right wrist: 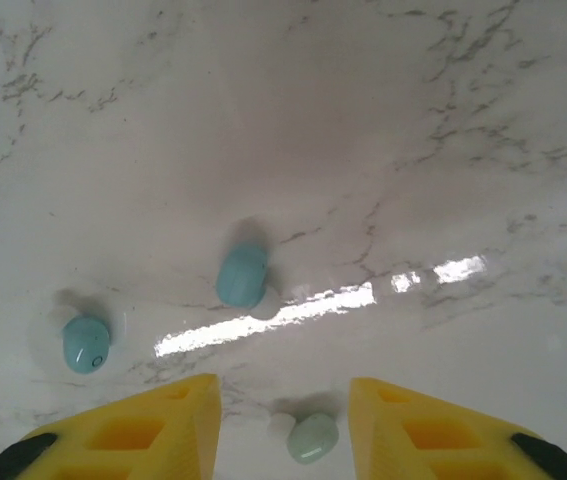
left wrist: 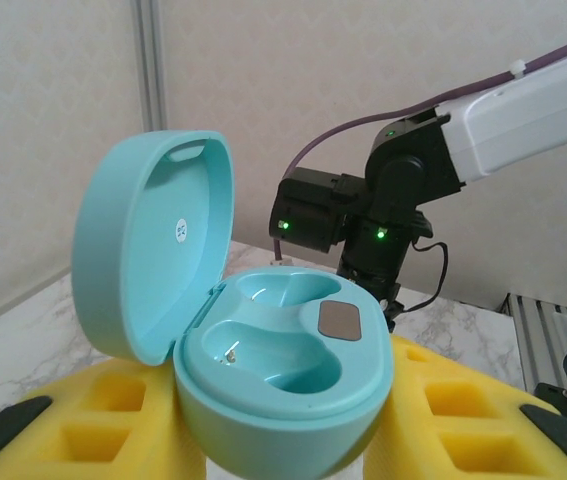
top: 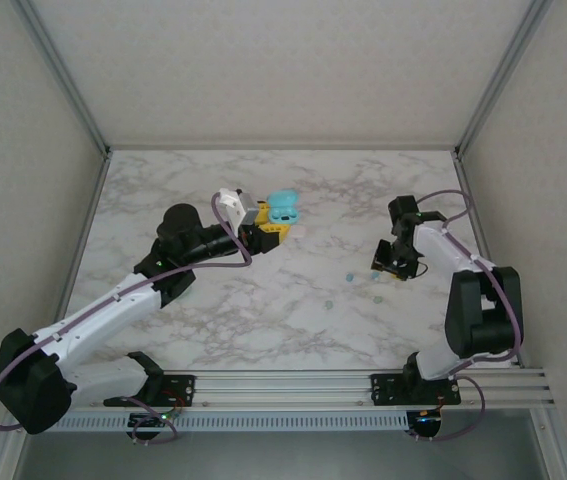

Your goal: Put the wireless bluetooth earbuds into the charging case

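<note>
The teal charging case (left wrist: 283, 350) has its lid (left wrist: 153, 250) swung up to the left, and both sockets show empty. My left gripper (left wrist: 281, 425) is shut on the case's base, with a yellow finger (left wrist: 73, 420) on either side. From above, the case (top: 283, 207) is held over the table's far middle. My right gripper (right wrist: 283, 385) hangs open just above the marble. A pale green earbud (right wrist: 311, 437) lies between its fingers and touches neither. Two light blue earbuds (right wrist: 241, 276) (right wrist: 85, 343) lie beyond the fingertips. In the top view, small earbuds (top: 350, 272) (top: 329, 303) dot the table left of the right gripper (top: 391, 263).
The marble table (top: 293, 320) is boxed in by pale walls and metal corner posts (top: 63, 75). A rail (top: 363, 385) runs along the near edge by the arm bases. The right arm (left wrist: 363, 215) shows behind the case in the left wrist view.
</note>
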`<action>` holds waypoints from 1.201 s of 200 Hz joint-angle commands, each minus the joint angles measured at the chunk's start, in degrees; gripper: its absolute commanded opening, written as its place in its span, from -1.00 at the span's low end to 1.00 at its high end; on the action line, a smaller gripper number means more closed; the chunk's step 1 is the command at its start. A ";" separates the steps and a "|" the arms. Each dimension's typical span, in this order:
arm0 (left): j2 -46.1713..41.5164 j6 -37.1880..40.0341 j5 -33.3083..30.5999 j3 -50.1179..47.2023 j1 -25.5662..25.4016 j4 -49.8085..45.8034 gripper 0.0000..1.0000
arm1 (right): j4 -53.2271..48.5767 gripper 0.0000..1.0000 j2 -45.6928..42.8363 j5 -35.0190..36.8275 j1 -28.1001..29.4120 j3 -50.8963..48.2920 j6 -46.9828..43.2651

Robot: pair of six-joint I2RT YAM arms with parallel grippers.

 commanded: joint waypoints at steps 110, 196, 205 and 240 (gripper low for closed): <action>-1.48 1.48 -0.68 0.37 -0.79 -1.40 -0.50 | 1.93 -0.35 11.46 -2.25 1.27 5.11 -0.56; -1.46 1.47 -0.77 0.63 -0.88 -1.98 -0.50 | 1.16 -0.43 13.70 0.80 2.61 5.77 -2.69; -1.47 1.45 -0.70 0.63 -0.87 -2.00 -0.50 | 0.96 -0.43 13.98 1.26 2.76 6.07 -2.99; -1.47 1.35 -0.77 0.60 -0.90 -2.01 -0.50 | -0.01 -0.49 14.62 2.31 3.21 6.90 -4.09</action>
